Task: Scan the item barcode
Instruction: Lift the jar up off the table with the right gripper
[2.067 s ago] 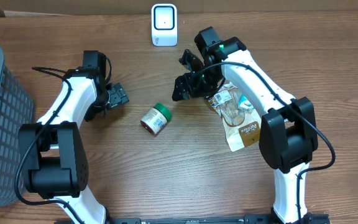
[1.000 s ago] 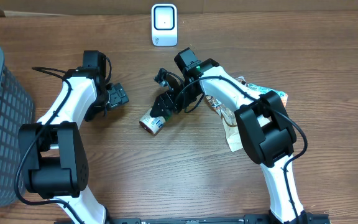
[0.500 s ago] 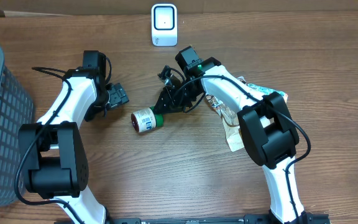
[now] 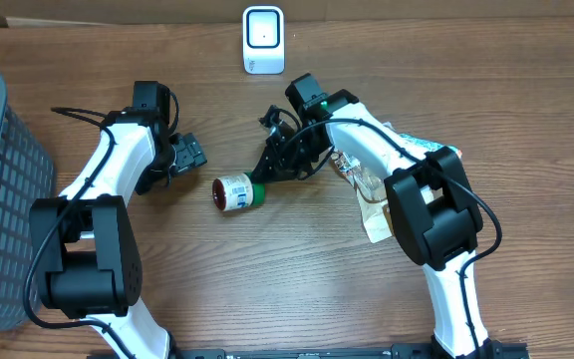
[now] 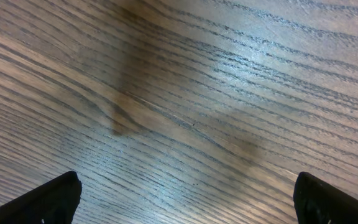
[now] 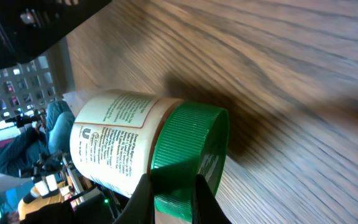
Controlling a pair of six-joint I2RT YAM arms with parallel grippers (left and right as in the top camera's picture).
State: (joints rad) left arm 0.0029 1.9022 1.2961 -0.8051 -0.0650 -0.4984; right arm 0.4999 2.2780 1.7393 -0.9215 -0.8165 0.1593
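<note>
One small white-labelled jar [image 4: 233, 191] with a green ribbed screw lid [image 4: 256, 189] is lying on its side near the middle of the wooden surface [image 4: 297, 289], long axis pointing lid-first at the right gripper [image 4: 265, 177], which is clenching the lid's rim, while the left gripper [image 4: 189, 153] is hanging released farther left.
</note>
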